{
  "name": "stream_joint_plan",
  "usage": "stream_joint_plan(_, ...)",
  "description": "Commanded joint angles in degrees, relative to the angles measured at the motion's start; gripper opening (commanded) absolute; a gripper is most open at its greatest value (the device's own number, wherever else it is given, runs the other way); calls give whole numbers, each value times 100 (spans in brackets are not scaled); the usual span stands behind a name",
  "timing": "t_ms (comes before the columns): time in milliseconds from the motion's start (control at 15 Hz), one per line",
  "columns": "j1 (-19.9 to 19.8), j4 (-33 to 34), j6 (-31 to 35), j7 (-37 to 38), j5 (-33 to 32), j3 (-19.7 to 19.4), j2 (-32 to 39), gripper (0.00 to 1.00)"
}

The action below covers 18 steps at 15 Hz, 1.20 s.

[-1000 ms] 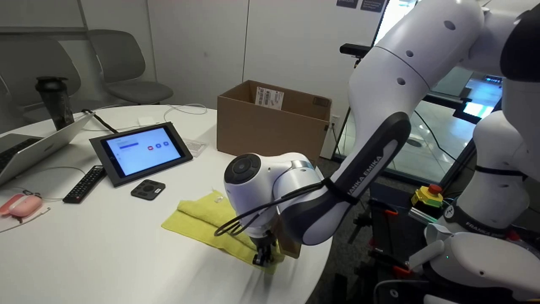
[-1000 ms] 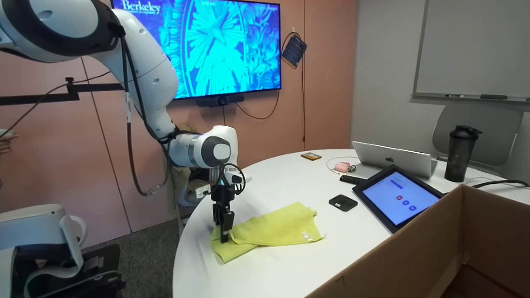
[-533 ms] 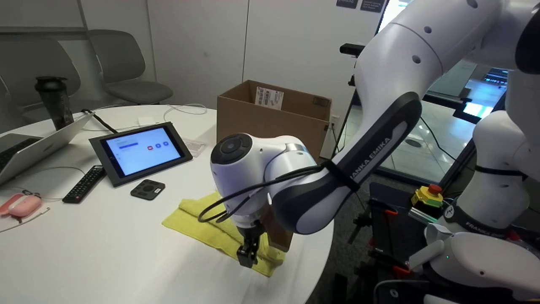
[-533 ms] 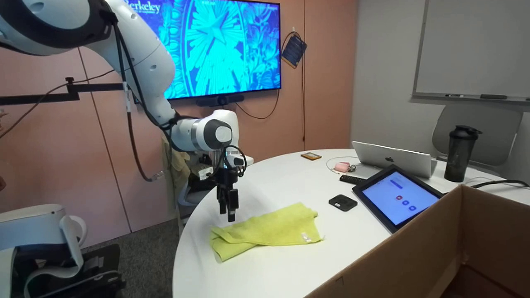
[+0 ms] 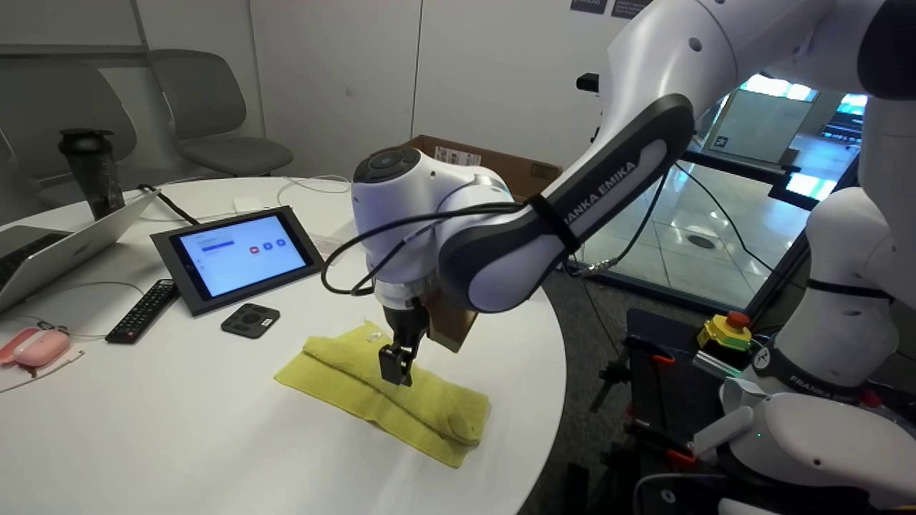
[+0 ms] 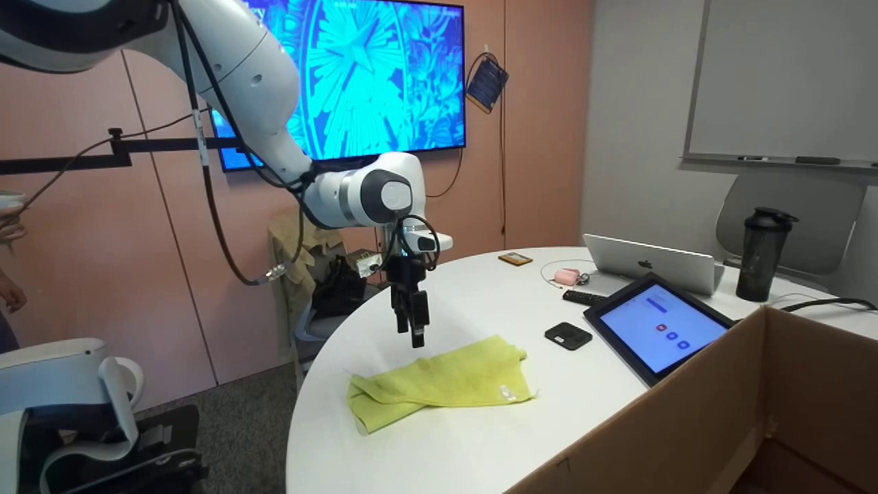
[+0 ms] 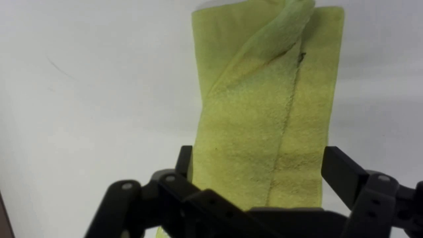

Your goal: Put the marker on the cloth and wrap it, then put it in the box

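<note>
The yellow-green cloth lies on the white table, folded over lengthwise, with a loose flap turned across one end. Its fold line shows clearly on the cloth in the wrist view. My gripper hangs above the cloth, apart from it, in both exterior views. Seen from the wrist, the gripper is wide open with only the cloth below showing between its fingers. A marker lies on the whiteboard's ledge. The brown cardboard box stands open-topped; in an exterior view the arm covers much of the box.
On the table are a tablet on a stand, a small black puck-like device, a remote, a pink earbud case and a laptop. A dark shaker bottle stands behind.
My gripper has opened and let go of the cloth's end. It has risen from the table and moved over toward the cloth's middle; the cloth's end has settled slightly.
</note>
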Motion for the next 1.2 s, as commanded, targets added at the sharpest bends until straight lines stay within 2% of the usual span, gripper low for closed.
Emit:
stream_joint_plan(0, -420, 708, -183, -298, 263, 72, 365, 100)
stream_joint_plan(467, -1036, 1958, -386, -804, 1165, 191, 1266, 100)
stream_joint_plan(1133, -1483, 3245, -841, -1300, 1338, 132, 2389, 100)
